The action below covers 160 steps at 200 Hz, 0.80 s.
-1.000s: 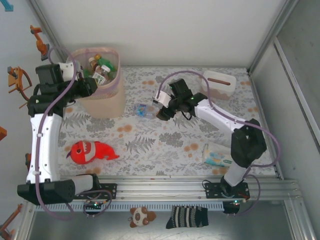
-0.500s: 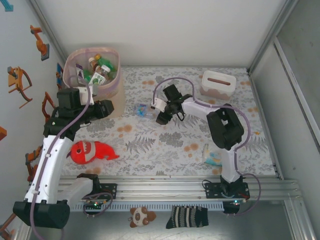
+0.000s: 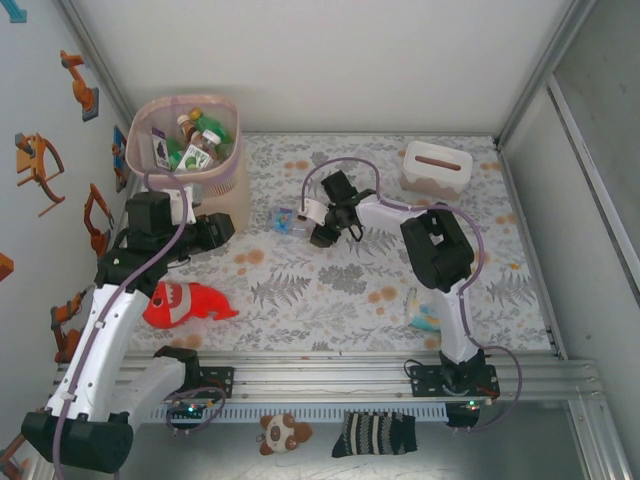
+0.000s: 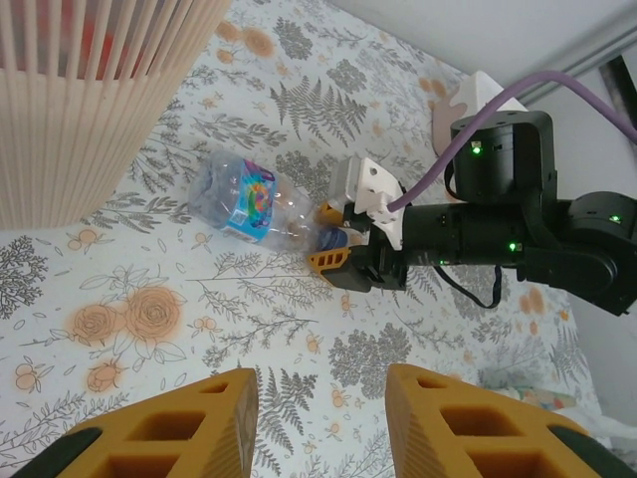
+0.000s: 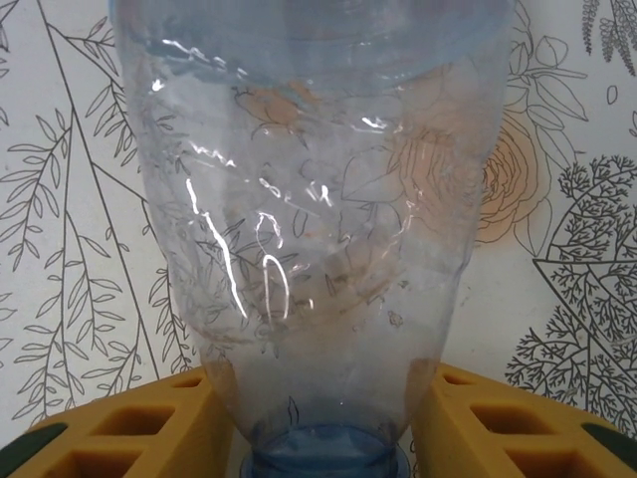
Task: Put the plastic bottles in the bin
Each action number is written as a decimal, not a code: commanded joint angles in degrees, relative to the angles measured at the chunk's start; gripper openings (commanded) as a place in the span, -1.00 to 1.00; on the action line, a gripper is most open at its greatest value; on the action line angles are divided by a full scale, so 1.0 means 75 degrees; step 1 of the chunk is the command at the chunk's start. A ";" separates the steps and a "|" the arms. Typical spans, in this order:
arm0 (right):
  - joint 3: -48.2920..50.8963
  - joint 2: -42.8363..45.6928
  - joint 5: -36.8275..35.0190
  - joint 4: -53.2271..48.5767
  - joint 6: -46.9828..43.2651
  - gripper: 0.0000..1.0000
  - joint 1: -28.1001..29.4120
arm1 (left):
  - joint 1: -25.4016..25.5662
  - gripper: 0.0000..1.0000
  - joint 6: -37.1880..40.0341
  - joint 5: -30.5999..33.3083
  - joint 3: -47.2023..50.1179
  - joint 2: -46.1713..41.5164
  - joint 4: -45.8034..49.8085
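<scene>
A clear bottle [image 3: 287, 221] with a blue label lies on its side on the floral-patterned counter [image 3: 330, 290], just left of centre in the overhead view. Its neck is between the closing right jaws, which reach in from the right. In the right wrist view the bottle's shoulder narrows toward the bottom edge of the frame, where the yellow fingers [image 5: 129, 428] are closing in on either side of it. From the left wrist, the same bottle rests on the cloth at centre frame. Its base points toward the ribbed wall of the bin [image 4: 90, 90] at upper left, apart from it, and its cap end sits at the orange tips of the right jaws.

The pale pink-beige bin stands in the upper left of the overhead view and holds several plastic bottles [image 3: 195, 140], green ones among them. The left jaws hang beside the bin, well above the counter, parted, with nothing between them. Their yellow fingers [image 4: 169, 433] show at the bottom edge of the left wrist view, above bare cloth.

A red plush fish [image 3: 185, 303] lies at lower left. A tissue box [image 3: 437, 168] with a white top and pink lower part sits at upper right. A pale wipes pack [image 3: 425, 315] shows partly behind the right arm at lower right.
</scene>
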State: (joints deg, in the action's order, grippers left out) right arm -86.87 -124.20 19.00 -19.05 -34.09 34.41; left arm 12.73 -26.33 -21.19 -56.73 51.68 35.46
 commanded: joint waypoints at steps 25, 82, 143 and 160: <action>-0.0004 0.0131 0.0232 0.0048 -0.0099 -0.28 -0.0006 | 0.0025 -0.22 -0.0201 0.0147 0.0099 -0.0212 -0.0149; 0.0435 0.0811 0.0347 0.0280 0.0046 -0.49 0.0005 | 0.0025 -0.06 -0.0495 0.0347 0.0136 -0.0419 -0.0264; 0.1634 0.2389 0.0607 0.1314 0.1136 -0.58 0.0040 | 0.0025 0.18 -0.0776 0.1313 -0.0065 -0.0884 -0.0406; 0.1969 0.2877 0.0612 0.1544 0.1470 -0.59 0.0095 | 0.0027 0.23 -0.1009 0.1211 -0.0116 -0.0828 -0.0532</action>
State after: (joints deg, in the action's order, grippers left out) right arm -74.94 -108.16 21.89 -12.38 -28.14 34.48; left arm 12.73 -31.07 -13.41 -56.07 45.78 33.98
